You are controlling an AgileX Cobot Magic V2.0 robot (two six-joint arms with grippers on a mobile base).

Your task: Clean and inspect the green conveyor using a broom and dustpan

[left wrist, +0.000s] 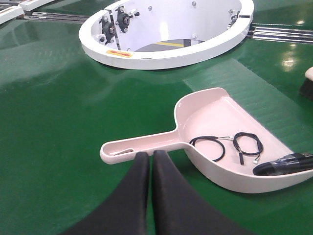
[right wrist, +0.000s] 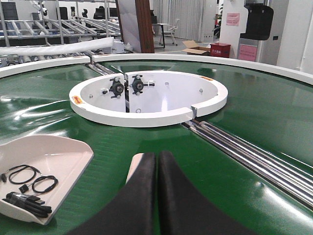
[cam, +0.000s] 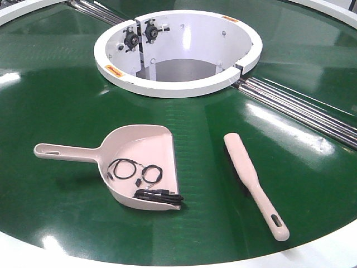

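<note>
The green conveyor (cam: 61,106) is a big shiny green belt with a white rim. A white round hub (cam: 178,84) sits in its middle part, toward the far edge, and shiny metal rollers (cam: 301,109) run out from the hub to the right edge.

The dustpan (cam: 139,162) lies flat on the belt, near the front edge and a bit to the left. Its handle points to the left edge and its wide mouth faces right. Inside it lie some thin black wire loops (cam: 134,170) and a black cable bundle (cam: 159,195) by the mouth.

The broom (cam: 254,181) lies flat on the belt to the right of the dustpan, well apart from it. Its handle end with the slot points at the front right edge.

The left gripper (left wrist: 150,156) hangs well back from the dustpan handle, with its two black fingers pressed together and nothing between them. The right gripper (right wrist: 157,157) hangs in the air with the broom ahead of it, its fingers pressed together too, holding nothing.
</note>
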